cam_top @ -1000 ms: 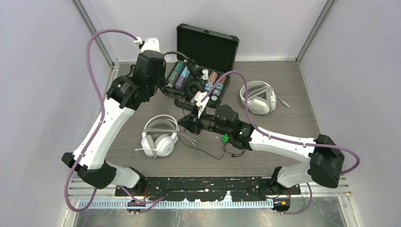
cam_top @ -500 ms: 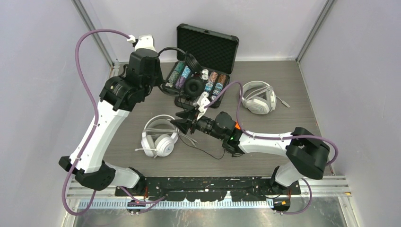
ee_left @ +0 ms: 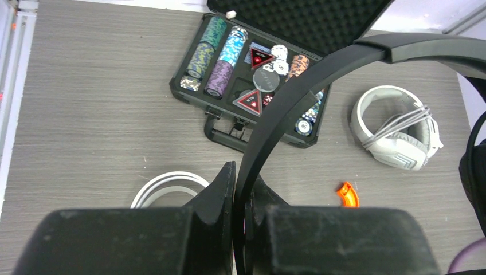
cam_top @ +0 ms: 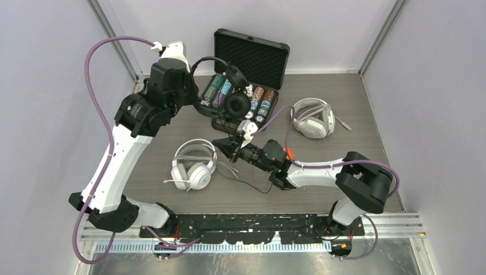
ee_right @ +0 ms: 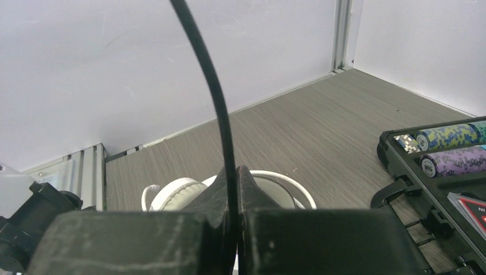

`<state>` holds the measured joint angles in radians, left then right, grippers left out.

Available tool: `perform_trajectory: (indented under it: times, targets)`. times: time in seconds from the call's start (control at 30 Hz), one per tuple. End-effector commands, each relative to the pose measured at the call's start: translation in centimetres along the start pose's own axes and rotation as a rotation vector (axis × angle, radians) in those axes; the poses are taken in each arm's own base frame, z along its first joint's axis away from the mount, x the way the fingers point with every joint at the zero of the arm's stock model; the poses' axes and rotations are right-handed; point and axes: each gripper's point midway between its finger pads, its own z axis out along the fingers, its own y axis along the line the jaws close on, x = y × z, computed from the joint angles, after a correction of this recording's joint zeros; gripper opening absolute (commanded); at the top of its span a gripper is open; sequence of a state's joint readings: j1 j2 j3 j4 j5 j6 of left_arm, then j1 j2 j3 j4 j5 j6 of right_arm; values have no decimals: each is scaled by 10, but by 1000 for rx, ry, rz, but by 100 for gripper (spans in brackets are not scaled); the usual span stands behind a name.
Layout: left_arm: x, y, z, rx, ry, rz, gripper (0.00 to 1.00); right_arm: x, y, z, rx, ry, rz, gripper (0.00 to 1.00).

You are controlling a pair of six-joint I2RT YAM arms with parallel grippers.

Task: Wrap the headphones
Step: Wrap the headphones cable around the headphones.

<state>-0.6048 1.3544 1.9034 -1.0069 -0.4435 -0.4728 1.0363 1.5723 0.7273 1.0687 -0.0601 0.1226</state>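
Observation:
The black headphones point(cam_top: 228, 73) hang above the chip case, and my left gripper point(cam_top: 199, 105) is shut on their headband point(ee_left: 321, 69). In the left wrist view both fingers point(ee_left: 226, 183) press against the band. Their thin black cable point(ee_right: 220, 103) runs up out of my right gripper point(ee_right: 234, 172), which is shut on it near the table's middle point(cam_top: 224, 144). More of the cable point(cam_top: 252, 184) trails on the table under the right arm. One white pair of headphones point(cam_top: 192, 166) lies at the centre left, and another point(cam_top: 312, 117) at the right with its cable wound round it.
An open black case point(cam_top: 252, 54) holding poker chips and cards stands at the back centre, right under the lifted headphones. A small orange piece point(cam_top: 288, 153) lies by the right arm. Walls and aluminium posts close in the table on three sides.
My right gripper shut on the black cable. My left arm drew the black headphones slightly up and back.

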Motion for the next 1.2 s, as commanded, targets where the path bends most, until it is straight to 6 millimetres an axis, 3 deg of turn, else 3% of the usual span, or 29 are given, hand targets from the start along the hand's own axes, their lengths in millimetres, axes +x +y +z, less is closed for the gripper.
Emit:
perform_trajectory:
  times: [0.0,0.17,0.33,0.53,0.63,0.77,0.9,1.03,1.17]
  targets:
    - [-26,-17,-32,146,-67,-56,0,-29,-12,-4,41,-113,-21,1]
    - [-8,-48,-53,384,10,32,0,-36,-32,-14,81,-111,-6,1]
    - [14,-48,-65,455,71,118,0,-54,-55,-25,125,-111,14,0]
    - [39,-73,-86,693,141,232,0,-70,-68,-39,146,-64,43,1]
    - [52,-74,-89,748,150,304,0,-81,-75,-50,172,-39,94,1]
    - [69,-64,-81,756,146,437,0,-98,-60,-62,130,44,137,1]
    - [82,-70,-79,853,148,572,0,-107,-41,-74,99,128,227,0]
    - [83,-71,-71,884,133,707,0,-118,-13,-85,-1,142,320,1]
    - [84,-68,-61,892,92,853,0,-123,-3,-97,-25,162,338,3]
